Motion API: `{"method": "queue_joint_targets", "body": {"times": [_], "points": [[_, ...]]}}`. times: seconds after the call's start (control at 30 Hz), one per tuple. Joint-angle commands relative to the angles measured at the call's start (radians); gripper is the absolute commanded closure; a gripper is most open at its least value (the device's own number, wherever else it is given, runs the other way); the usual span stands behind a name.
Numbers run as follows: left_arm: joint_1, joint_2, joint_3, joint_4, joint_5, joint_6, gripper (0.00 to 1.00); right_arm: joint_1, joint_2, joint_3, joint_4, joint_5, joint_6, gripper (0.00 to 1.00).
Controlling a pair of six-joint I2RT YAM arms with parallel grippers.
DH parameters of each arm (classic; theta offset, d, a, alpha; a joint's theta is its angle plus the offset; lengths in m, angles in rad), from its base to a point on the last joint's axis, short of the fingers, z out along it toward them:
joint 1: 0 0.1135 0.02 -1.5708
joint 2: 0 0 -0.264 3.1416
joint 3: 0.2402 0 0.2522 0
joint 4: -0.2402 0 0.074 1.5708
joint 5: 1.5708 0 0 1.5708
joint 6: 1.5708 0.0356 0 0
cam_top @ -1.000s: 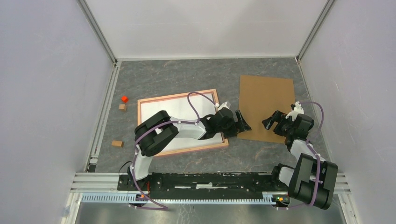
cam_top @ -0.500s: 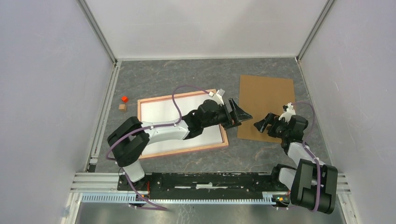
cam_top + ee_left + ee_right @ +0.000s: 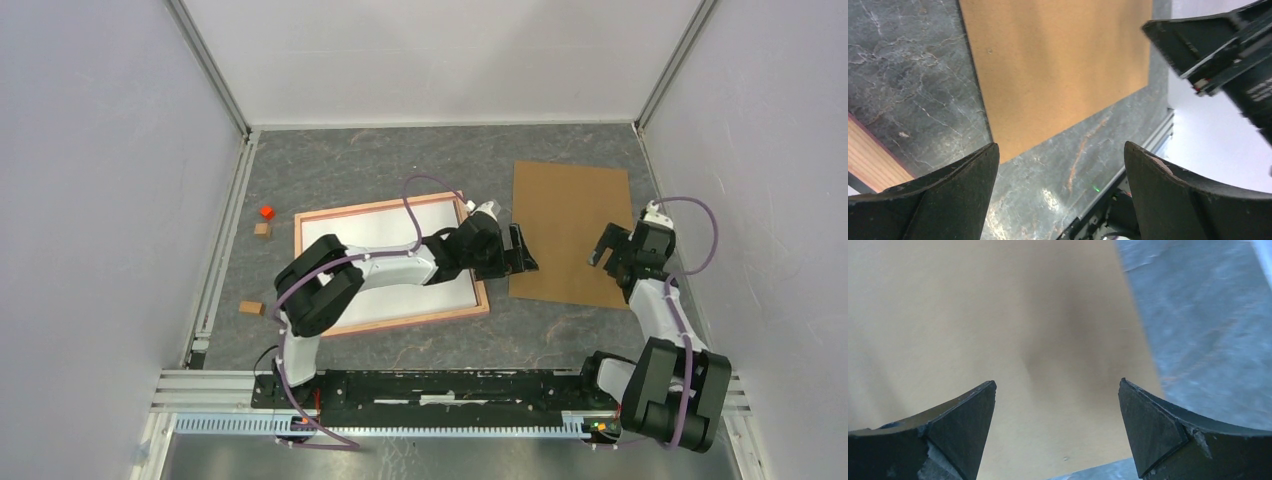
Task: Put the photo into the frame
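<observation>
On the grey marbled table (image 3: 400, 165), left of centre:
- Item 1: frame (image 3: 381, 208), salmon-pink with thin rails, lying flat and turned slightly askew. A white sheet (image 3: 375, 245) fills its opening. Whether this is the photo lying face down cannot be told. One corner of the frame shows at the lower left of the left wrist view (image 3: 873, 162).
- Item 2: brown backing board (image 3: 570, 215), flat on the table to the right of the frame. A strip of bare table separates the two. The board also appears in both wrist views (image 3: 1058, 65) (image 3: 973, 315).
- Item 3: left gripper (image 3: 522, 253), reached across the frame's right rail, over the strip beside the board's left edge. Its fingers (image 3: 948, 200) are spread wide with nothing between them.
- Item 4: right gripper (image 3: 605, 252), above the board near its right edge. Its fingers (image 3: 948, 430) are spread apart and hold nothing. It is also seen at the upper right of the left wrist view (image 3: 1208, 45).
- Item 5: red cube (image 3: 266, 212), left of the frame, with a small brown block (image 3: 262, 230) just beside it.
- Item 6: second brown block (image 3: 251, 308), nearer the arms, apart from the frame's lower left corner.
</observation>
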Motion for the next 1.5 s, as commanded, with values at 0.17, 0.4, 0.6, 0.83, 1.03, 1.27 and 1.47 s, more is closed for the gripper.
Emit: {"method": "queue_joint_targets", "body": {"times": [0.17, 0.4, 0.6, 0.83, 1.03, 1.27, 1.47], "points": [[-0.012, 0.092, 0.116, -0.102, -0.079, 0.005, 0.0, -0.176, 0.097, 0.076, 0.014, 0.142, -0.022, 0.02], [-0.009, 0.133, 0.139, -0.156, -0.081, -0.084, 0.0, -0.248, 0.202, 0.035, 0.078, -0.048, 0.002, 0.02], [-0.002, 0.181, 0.143, -0.084, 0.034, -0.199, 0.0, -0.251, 0.215, -0.014, 0.126, -0.17, 0.026, 0.03], [0.01, 0.189, 0.158, 0.066, 0.177, -0.287, 0.0, -0.25, 0.223, -0.043, 0.152, -0.304, 0.05, 0.04], [0.006, 0.05, 0.17, -0.055, 0.094, -0.198, 0.0, -0.235, 0.174, -0.101, 0.187, -0.384, 0.072, 0.06], [0.005, -0.114, 0.079, -0.079, 0.045, -0.142, 0.0, -0.196, 0.126, -0.138, 0.182, -0.391, 0.067, 0.06], [0.015, -0.242, -0.092, -0.05, 0.04, -0.153, 0.0, -0.095, 0.097, -0.167, 0.186, -0.405, 0.067, 0.07]]}}
